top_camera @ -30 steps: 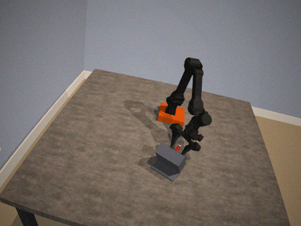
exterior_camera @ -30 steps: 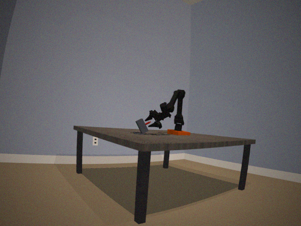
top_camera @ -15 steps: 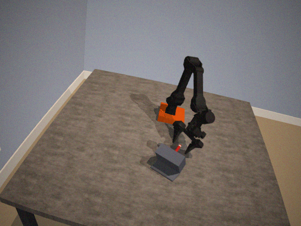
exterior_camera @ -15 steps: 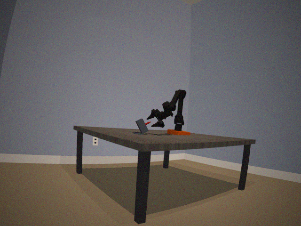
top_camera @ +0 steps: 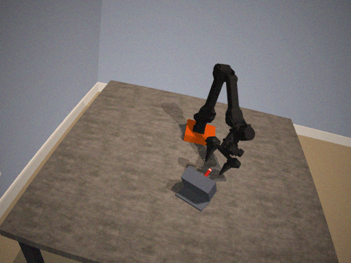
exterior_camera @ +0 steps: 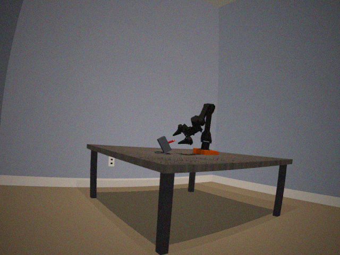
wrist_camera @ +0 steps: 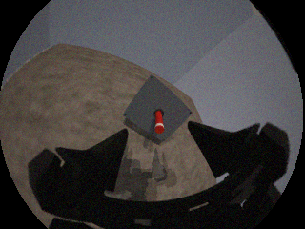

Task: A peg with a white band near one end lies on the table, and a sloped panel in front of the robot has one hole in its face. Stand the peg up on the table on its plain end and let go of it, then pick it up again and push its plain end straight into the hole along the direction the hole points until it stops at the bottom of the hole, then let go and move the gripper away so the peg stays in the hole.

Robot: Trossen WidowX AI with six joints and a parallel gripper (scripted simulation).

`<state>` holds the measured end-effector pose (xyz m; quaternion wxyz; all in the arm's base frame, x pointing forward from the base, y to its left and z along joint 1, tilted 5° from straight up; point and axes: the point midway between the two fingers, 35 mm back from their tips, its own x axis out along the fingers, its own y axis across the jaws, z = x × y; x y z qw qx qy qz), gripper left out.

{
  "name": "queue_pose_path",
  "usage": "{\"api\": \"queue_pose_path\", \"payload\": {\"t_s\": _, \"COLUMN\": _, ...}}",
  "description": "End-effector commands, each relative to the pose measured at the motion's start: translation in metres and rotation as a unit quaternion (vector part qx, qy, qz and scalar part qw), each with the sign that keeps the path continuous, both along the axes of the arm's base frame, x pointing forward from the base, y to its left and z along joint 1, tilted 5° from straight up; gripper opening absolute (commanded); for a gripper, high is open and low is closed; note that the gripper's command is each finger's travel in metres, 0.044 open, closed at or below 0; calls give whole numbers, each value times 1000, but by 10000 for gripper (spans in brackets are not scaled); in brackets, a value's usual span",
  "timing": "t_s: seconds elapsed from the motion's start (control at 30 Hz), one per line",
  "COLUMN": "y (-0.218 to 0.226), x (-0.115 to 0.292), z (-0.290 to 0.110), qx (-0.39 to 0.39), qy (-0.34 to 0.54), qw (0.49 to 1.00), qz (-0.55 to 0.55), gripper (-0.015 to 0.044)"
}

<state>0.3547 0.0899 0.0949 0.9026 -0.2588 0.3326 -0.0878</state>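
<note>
Sticking from sloped panel, red peg unobstructed; jaws spread wide, empty, near orange base.

The black arm rose from its base, folded at the elbow and reached down forward; its pincer hung wide open, gripping nothing.

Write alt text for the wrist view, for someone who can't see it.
A red peg with a white band near its outer end sticks out of the face of a grey sloped panel, centred ahead of the camera. The open claw holds nothing; its two dark fingers frame the lower view, clear of the peg, above the mottled brown table.
</note>
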Motion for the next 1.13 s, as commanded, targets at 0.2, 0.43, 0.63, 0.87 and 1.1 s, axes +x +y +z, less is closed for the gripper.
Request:
{"api": "queue_pose_path", "payload": {"t_s": 0.2, "y": 7, "x": -13, "z": 11, "qx": 1, "qy": -3, "qw": 1000, "qz": -1, "gripper": 440}}
{"api": "queue_pose_path", "payload": {"t_s": 0.43, "y": 12, "x": -22, "z": 16, "qx": 1, "qy": -3, "qw": 1000, "qz": -1, "gripper": 440}}
{"api": "queue_pose_path", "payload": {"t_s": 0.63, "y": 15, "x": -30, "z": 20, "qx": 0, "qy": -3, "qw": 1000, "qz": 0, "gripper": 440}}
{"api": "queue_pose_path", "payload": {"t_s": 0.87, "y": 19, "x": -36, "z": 24, "qx": 0, "qy": -3, "qw": 1000, "qz": 1, "gripper": 440}}
{"api": "queue_pose_path", "payload": {"t_s": 1.1, "y": 23, "x": -45, "z": 29, "qx": 0, "qy": -3, "qw": 1000, "qz": 1, "gripper": 440}}
